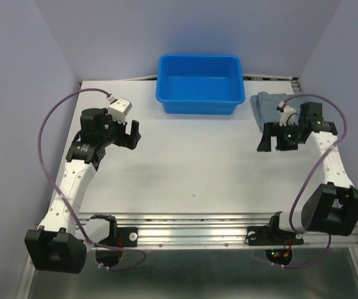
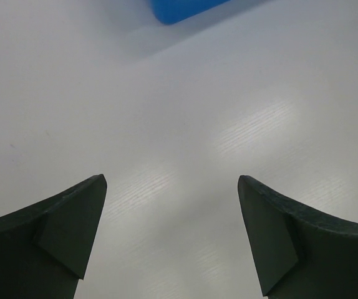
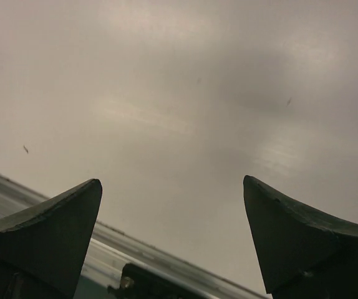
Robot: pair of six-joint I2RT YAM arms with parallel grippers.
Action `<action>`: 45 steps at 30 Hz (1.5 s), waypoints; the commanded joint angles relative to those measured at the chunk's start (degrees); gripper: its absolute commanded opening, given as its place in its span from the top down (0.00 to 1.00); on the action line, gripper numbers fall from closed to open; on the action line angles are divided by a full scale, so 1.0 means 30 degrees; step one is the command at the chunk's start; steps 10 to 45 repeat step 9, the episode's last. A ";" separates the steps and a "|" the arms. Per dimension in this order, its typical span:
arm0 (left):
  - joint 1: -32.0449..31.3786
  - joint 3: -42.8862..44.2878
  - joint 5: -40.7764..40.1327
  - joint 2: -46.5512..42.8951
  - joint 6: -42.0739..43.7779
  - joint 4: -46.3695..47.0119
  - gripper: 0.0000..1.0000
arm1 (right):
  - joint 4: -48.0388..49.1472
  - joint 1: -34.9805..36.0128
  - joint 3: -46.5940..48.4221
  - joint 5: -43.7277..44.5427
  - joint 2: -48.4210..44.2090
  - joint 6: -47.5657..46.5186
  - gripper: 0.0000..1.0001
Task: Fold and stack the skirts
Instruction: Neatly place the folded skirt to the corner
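Now | skirts: upper right of frame, beside blue tub, partly hidden by right arm | left end effector, right end effector: jaws spread wide, holding nothing | advice: pinch waistband corners, lay flat on desk centre before folding.

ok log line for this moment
left gripper open, empty | right gripper open, empty | skirt on table right of blue tub, not gripped
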 commanded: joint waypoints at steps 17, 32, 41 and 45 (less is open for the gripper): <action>0.0081 -0.1669 -0.0829 -0.1521 0.1002 -0.0467 0.01 | 0.0122 0.0671 -0.3028 -0.0457 -0.2699 -0.0527 0.00; 0.0081 -0.1669 -0.0829 -0.1521 0.1002 -0.0467 0.01 | 0.0122 0.0671 -0.3028 -0.0457 -0.2699 -0.0527 0.00; 0.0081 -0.1669 -0.0829 -0.1521 0.1002 -0.0467 0.01 | 0.0122 0.0671 -0.3028 -0.0457 -0.2699 -0.0527 0.00; 0.0081 -0.1669 -0.0829 -0.1521 0.1002 -0.0467 0.01 | 0.0122 0.0671 -0.3028 -0.0457 -0.2699 -0.0527 0.00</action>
